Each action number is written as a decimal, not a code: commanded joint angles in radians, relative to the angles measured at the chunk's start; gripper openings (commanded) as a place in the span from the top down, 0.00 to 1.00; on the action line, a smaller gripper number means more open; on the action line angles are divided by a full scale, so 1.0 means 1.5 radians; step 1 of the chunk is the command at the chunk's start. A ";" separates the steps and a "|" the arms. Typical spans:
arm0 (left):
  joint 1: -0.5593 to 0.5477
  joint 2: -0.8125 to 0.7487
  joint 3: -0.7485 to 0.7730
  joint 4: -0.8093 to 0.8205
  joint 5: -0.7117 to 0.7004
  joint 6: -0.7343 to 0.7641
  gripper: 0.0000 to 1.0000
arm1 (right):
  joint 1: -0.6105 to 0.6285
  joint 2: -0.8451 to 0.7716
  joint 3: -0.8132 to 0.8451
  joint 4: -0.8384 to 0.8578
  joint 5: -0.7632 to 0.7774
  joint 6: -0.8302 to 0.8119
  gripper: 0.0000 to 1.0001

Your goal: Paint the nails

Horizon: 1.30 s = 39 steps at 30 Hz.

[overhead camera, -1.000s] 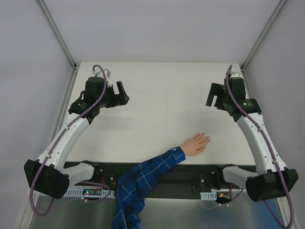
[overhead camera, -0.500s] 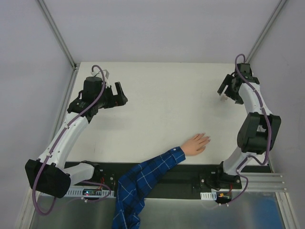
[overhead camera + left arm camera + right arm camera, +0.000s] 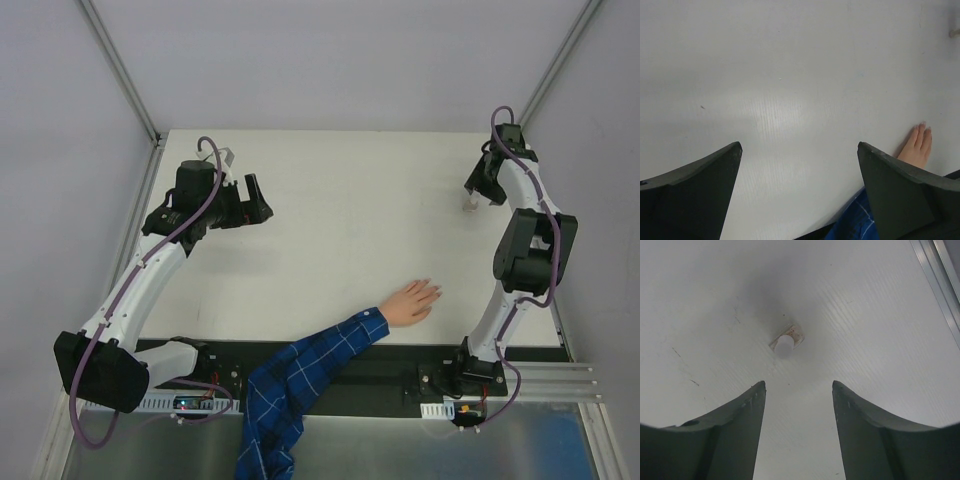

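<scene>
At the bottom of the overhead view, a blue plaid sleeve (image 3: 300,385) comes up from the near edge and slants to the right of centre. It ends in a pale hand (image 3: 410,302) lying flat on the white tabletop (image 3: 350,220), fingers pointing toward the upper right. The nails (image 3: 433,290) sit at those fingertips, in the lower middle of the frame (too close to the skin tone to pick out one by one). The left wrist view catches the same fingers at its lower right edge.

Farther back, at the left of the overhead frame, the left gripper (image 3: 255,205) hangs over bare tabletop with its jaws spread wide, nothing between them, well apart from the hand.

At the far right, near the upper right corner of the tabletop, the right gripper (image 3: 480,190) points down over a small pale object (image 3: 786,343). In the right wrist view this shows as a white round cap on a tan squarish base, standing just beyond the fingertips. The jaws are partly apart and touch nothing.
</scene>
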 commanded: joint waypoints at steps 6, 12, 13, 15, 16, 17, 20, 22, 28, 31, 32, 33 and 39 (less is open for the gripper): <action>0.009 0.004 0.010 -0.001 0.039 0.005 0.01 | 0.000 0.027 0.025 0.029 0.015 -0.006 0.48; 0.014 0.007 0.011 -0.001 0.055 0.003 0.01 | 0.001 0.053 0.041 0.025 0.008 -0.001 0.54; 0.014 0.007 0.012 -0.001 0.055 0.003 0.01 | 0.002 0.059 0.043 0.025 0.008 -0.001 0.54; 0.015 0.009 0.011 -0.001 0.059 0.003 0.01 | 0.004 0.065 0.050 0.026 0.009 -0.003 0.54; 0.015 0.009 0.011 -0.001 0.060 0.002 0.01 | 0.005 0.068 0.053 0.026 0.012 -0.002 0.53; 0.015 0.010 0.011 -0.002 0.062 0.002 0.01 | 0.006 0.069 0.054 0.027 0.014 -0.002 0.53; 0.016 0.011 0.012 -0.002 0.072 0.000 0.01 | 0.007 0.081 0.071 0.018 0.012 -0.001 0.51; 0.018 0.011 0.012 -0.001 0.075 0.000 0.01 | 0.007 0.091 0.088 0.008 0.016 -0.002 0.51; 0.019 0.012 0.012 -0.001 0.082 -0.002 0.01 | 0.008 0.103 0.101 -0.001 0.020 -0.003 0.54; 0.019 0.014 0.012 -0.001 0.090 -0.003 0.01 | 0.008 0.106 0.105 -0.004 0.022 -0.001 0.54; 0.019 0.014 0.012 0.000 0.093 -0.003 0.01 | 0.008 0.107 0.109 -0.007 0.022 0.003 0.54; 0.019 0.015 0.012 0.001 0.092 -0.004 0.01 | 0.008 0.109 0.111 -0.008 0.022 0.003 0.55; 0.020 0.014 0.012 0.000 0.096 -0.003 0.01 | 0.010 0.114 0.120 -0.017 0.023 -0.001 0.60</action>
